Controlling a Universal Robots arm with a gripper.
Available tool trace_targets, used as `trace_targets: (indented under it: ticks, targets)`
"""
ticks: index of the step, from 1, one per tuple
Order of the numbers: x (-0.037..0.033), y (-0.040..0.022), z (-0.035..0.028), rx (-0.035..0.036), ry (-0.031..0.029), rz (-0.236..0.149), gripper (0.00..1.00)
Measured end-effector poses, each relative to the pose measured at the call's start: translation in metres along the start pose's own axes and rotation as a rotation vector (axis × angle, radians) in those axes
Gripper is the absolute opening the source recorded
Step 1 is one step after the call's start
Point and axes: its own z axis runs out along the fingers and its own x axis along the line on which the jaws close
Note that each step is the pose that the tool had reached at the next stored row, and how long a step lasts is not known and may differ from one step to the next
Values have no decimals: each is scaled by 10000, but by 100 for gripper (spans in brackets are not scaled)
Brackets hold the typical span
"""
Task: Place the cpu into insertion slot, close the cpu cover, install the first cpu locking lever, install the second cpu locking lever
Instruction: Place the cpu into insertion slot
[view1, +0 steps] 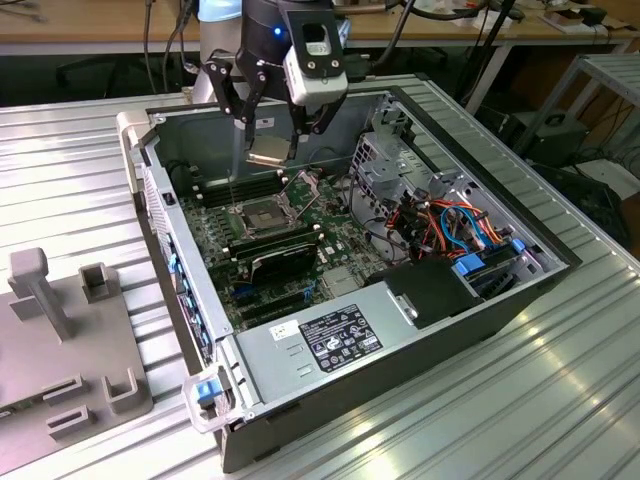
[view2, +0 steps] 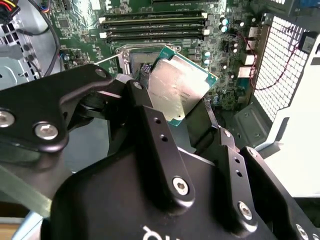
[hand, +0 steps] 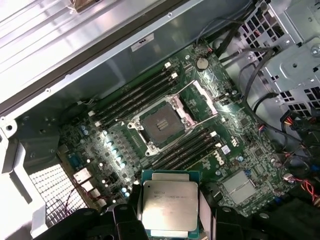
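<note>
Gripper (view1: 270, 148) is clenched on the cpu (hand: 169, 205), a flat square chip with a dull grey metal top and a green edge. It hangs inside the open case (view1: 150, 185), above the board and apart from it. The slot (hand: 161, 125) lies bare, a dark square with a shiny rim. Long black memory slots (hand: 186, 147) run on both sides. The cover (hand: 202, 97) looks flipped up beside it, I think. A black card (view1: 285, 262) sits near, with tangled cables (view1: 450, 225) toward the exterior view's right.
</note>
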Motion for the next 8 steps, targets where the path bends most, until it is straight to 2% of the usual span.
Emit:
trace_targets:
  ticks: [4,8]
  targets:
    - [22,50,37,2,-5,97,54]
    - [50,146,97,4,-9,181,54]
